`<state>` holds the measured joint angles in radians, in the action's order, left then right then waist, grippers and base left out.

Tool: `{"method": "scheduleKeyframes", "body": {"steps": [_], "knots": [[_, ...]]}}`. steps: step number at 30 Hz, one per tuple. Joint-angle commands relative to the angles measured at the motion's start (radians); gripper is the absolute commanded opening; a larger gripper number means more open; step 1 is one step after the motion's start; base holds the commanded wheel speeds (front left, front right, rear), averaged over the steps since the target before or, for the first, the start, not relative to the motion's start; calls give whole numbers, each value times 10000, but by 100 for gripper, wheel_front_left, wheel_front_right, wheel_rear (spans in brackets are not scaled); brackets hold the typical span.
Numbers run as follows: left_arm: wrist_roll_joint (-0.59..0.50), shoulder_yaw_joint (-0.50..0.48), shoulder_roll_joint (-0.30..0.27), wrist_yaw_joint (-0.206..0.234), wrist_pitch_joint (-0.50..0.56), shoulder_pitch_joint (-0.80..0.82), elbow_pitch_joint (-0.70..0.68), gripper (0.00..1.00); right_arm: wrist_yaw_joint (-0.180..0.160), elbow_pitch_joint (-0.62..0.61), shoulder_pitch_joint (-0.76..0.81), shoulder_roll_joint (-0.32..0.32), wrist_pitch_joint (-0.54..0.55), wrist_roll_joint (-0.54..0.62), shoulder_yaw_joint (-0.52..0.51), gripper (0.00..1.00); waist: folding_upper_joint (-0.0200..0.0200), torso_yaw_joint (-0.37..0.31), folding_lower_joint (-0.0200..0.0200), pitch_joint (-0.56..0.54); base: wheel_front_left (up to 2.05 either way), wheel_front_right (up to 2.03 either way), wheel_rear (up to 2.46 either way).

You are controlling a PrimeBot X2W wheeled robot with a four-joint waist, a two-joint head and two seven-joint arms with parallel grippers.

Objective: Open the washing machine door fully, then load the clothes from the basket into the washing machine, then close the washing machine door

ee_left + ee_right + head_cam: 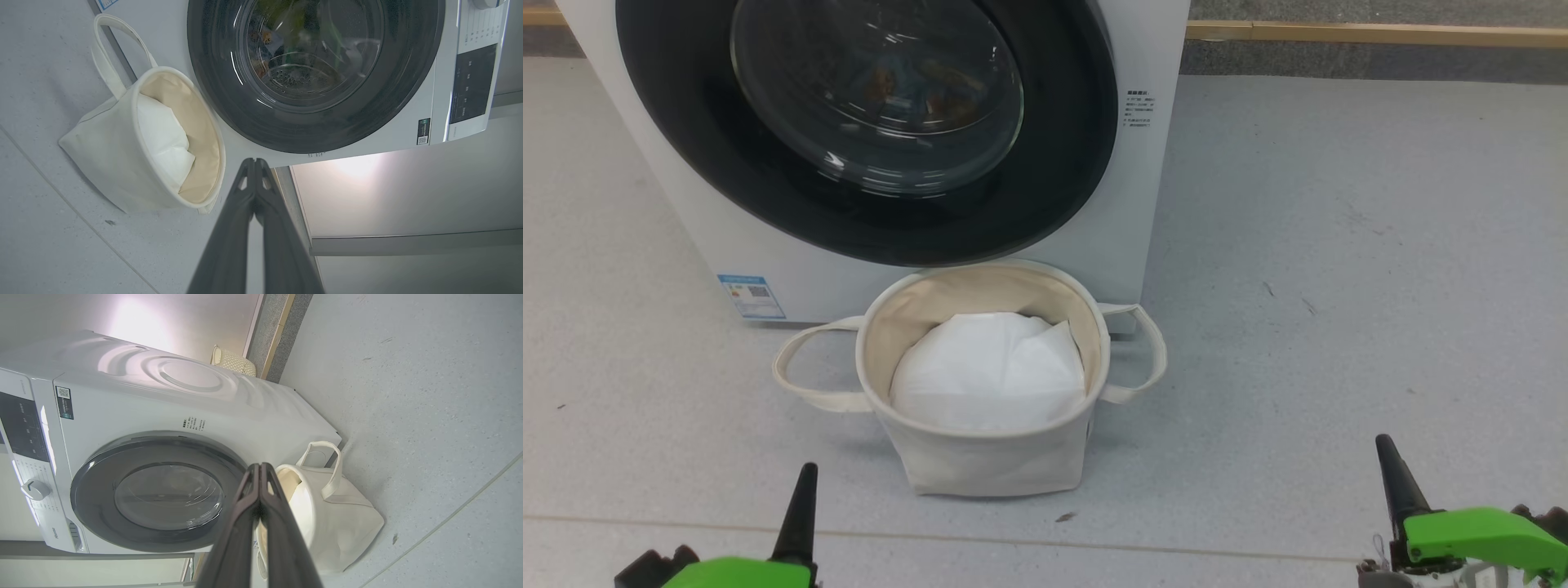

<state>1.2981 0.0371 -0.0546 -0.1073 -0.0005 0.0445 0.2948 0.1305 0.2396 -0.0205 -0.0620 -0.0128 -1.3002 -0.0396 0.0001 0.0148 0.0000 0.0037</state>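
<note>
Nothing legible. On the washing machine (pixel 1131 220) front: blue label sticker (pixel 752 296) with QR code, block of dark print (pixel 1139 110), black sticker (pixel 64 402) with QR code, control panel (pixel 18 424) markings, brand word (pixel 54 533), all too small to read.

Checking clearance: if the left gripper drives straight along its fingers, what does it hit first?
Probably the washing machine front, near the rim of the washing machine door, passing close beside the basket. The left gripper has its fingers shut; depth is unclear.
</note>
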Motion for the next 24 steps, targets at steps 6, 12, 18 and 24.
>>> {"method": "scheduleKeyframes", "body": {"steps": [6, 12, 18, 24], "knots": [[808, -536, -153, -141, 228, 497, -401, 0, 2, -207, -534, -158, 250, -842, 17, 0, -1, -31, 0, -1, 0, 0, 0], [1458, -715, -154, -165, 405, 526, -429, 0, 2, -146, -613, -157, 431, -1500, -80, 0, -1, -61, 0, -2, 0, 0, 0], [2107, -895, -155, -189, 582, 556, -456, 0, 2, -86, -692, -155, 614, -2156, -180, 0, -1, -91, 0, -3, 0, 0, 0], [2751, -1075, -154, -212, 759, 585, -483, 0, 2, -25, -770, -153, 796, -2808, -280, 0, -1, -121, 0, -4, 0, 0, 0]]}}
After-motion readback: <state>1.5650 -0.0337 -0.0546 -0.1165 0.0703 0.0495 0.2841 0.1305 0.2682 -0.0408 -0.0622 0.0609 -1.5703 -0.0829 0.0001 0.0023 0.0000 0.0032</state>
